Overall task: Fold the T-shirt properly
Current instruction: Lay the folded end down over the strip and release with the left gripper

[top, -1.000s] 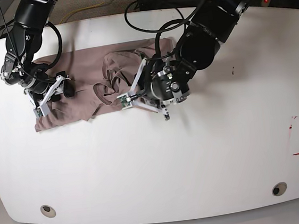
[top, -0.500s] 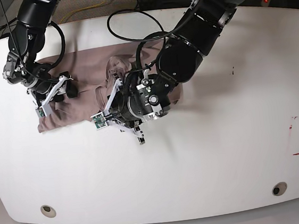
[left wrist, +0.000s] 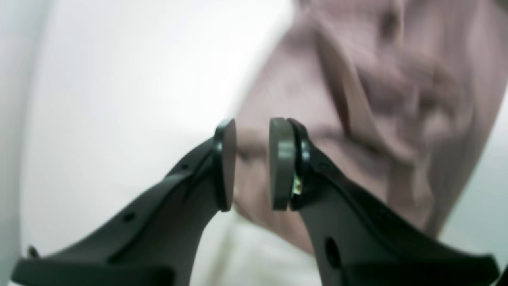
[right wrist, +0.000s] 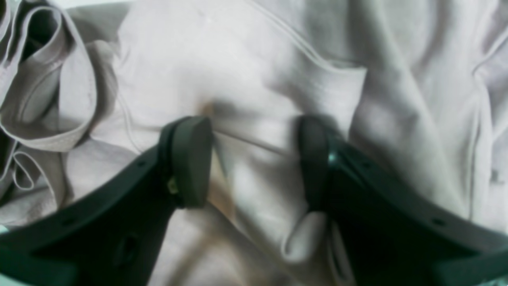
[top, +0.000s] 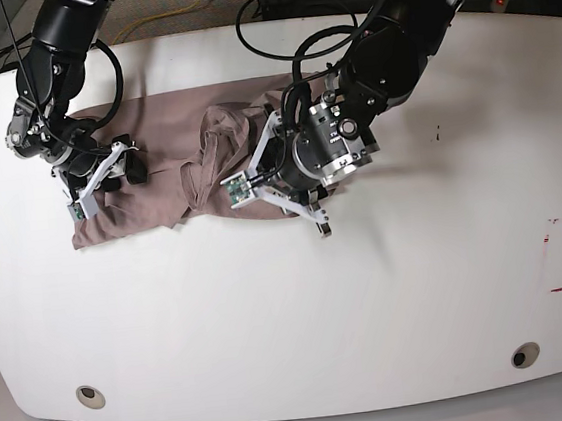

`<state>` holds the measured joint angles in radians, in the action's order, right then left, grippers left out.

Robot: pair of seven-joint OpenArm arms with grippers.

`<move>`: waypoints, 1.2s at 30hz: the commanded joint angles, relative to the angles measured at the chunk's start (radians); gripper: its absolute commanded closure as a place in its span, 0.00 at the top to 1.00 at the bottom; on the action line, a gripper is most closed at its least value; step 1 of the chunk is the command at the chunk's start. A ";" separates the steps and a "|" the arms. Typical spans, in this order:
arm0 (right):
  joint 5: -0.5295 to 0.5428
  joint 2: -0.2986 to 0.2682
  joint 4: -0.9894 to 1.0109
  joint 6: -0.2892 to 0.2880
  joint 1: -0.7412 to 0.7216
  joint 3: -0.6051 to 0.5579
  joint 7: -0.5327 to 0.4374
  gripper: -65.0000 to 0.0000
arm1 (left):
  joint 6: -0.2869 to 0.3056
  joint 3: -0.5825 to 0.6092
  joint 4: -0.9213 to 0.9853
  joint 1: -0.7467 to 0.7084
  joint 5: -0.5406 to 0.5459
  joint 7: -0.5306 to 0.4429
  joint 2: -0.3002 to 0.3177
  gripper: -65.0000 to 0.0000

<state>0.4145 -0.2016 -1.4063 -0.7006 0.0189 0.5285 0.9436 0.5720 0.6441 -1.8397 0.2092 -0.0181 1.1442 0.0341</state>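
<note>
Left gripper [left wrist: 252,165]: jaws narrowly parted, empty, above T-shirt [top: 154,153] edge. Right gripper [right wrist: 254,161]: jaws wide, above T-shirt.

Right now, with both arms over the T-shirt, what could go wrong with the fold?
The T-shirt lies bunched and wrinkled, so a fold may lock creases in. The right gripper is open over a cloth ridge and might pinch several layers. The left gripper holds nothing at the cloth's edge; closing here may miss.
</note>
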 commanded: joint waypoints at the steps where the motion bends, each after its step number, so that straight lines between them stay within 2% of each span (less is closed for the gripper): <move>1: -0.033 -0.003 0.002 0.002 0.003 -0.003 0.055 0.53 | -0.004 0.001 -0.018 -0.001 0.011 -0.017 0.016 0.19; 9: -0.033 -0.003 0.002 0.002 0.003 -0.003 0.055 0.53 | -0.002 0.092 0.147 -0.012 0.013 -0.031 0.008 0.19; 16: -0.032 -0.003 0.002 0.002 0.003 -0.003 0.055 0.53 | -0.004 0.187 0.305 0.055 0.013 -0.103 -0.115 0.19; 21: -0.032 -0.003 0.002 0.002 0.005 -0.003 0.055 0.53 | -0.004 0.194 0.308 0.088 0.007 -0.138 -0.191 0.19; 27: -0.032 -0.002 0.002 0.002 0.006 -0.003 0.055 0.53 | -0.004 0.194 0.280 0.124 0.013 -0.137 -0.191 0.19; 32: -0.032 -0.002 0.003 0.002 0.006 -0.003 0.055 0.53 | -0.004 0.185 0.085 0.112 0.011 -0.063 -0.191 0.19; 36: -0.032 0.008 0.003 0.002 0.005 -0.003 0.055 0.53 | -0.004 0.142 0.011 0.072 0.005 -0.037 -0.135 0.19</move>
<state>0.4183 -0.1974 -1.4055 -0.7040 0.0193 0.5285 0.9447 0.5720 0.8139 -1.8042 0.2813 -0.0025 1.0939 -0.1280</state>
